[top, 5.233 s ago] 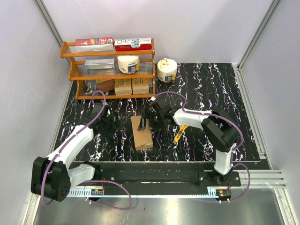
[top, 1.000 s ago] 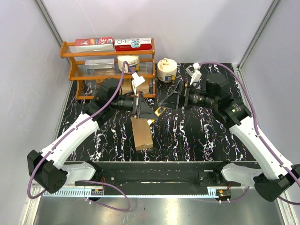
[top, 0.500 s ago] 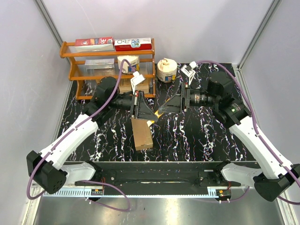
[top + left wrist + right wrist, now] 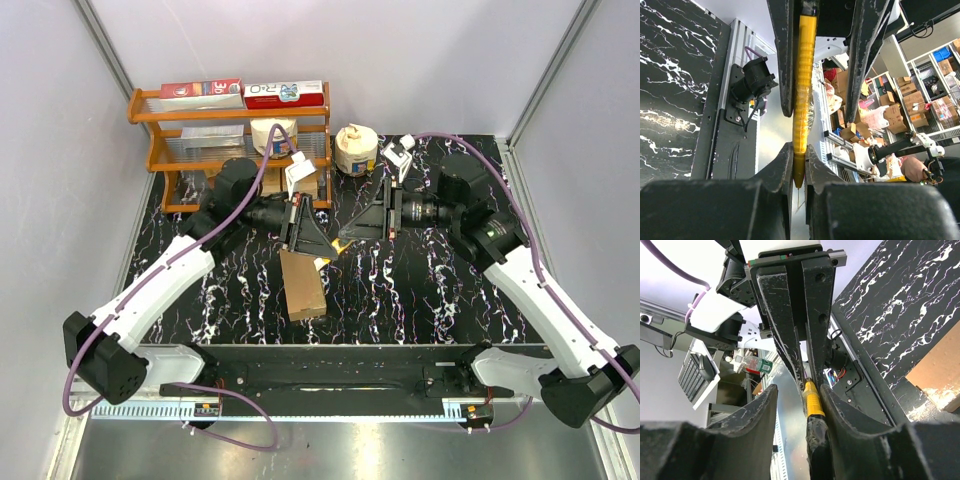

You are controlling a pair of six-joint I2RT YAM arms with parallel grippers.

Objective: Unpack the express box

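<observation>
The express box [image 4: 303, 283], a flat brown carton, lies on the black marbled table in front of both grippers; its corner shows in the right wrist view [image 4: 937, 377]. Above its far end my left gripper [image 4: 322, 243] is shut on one end of a yellow cutter [image 4: 341, 241], pinched between the fingertips [image 4: 799, 150]. The cutter [image 4: 804, 90] runs on between the fingers of my right gripper [image 4: 352, 232], which faces the left one. In the right wrist view the cutter [image 4: 813, 401] lies against one finger, and a gap remains on the other side of the right gripper [image 4: 799, 390].
An orange wooden shelf [image 4: 150, 152] stands at the back left with red-and-white cartons [image 4: 243, 94], a tape roll [image 4: 272, 136] and small brown boxes [image 4: 262, 186]. Another white roll [image 4: 356, 148] sits beside it. White walls close in on the table's left, back and right.
The right gripper has stayed at the cutter held by the left gripper, and its jaws have narrowed round the cutter's free end. The left gripper stayed shut. The box has not moved.
</observation>
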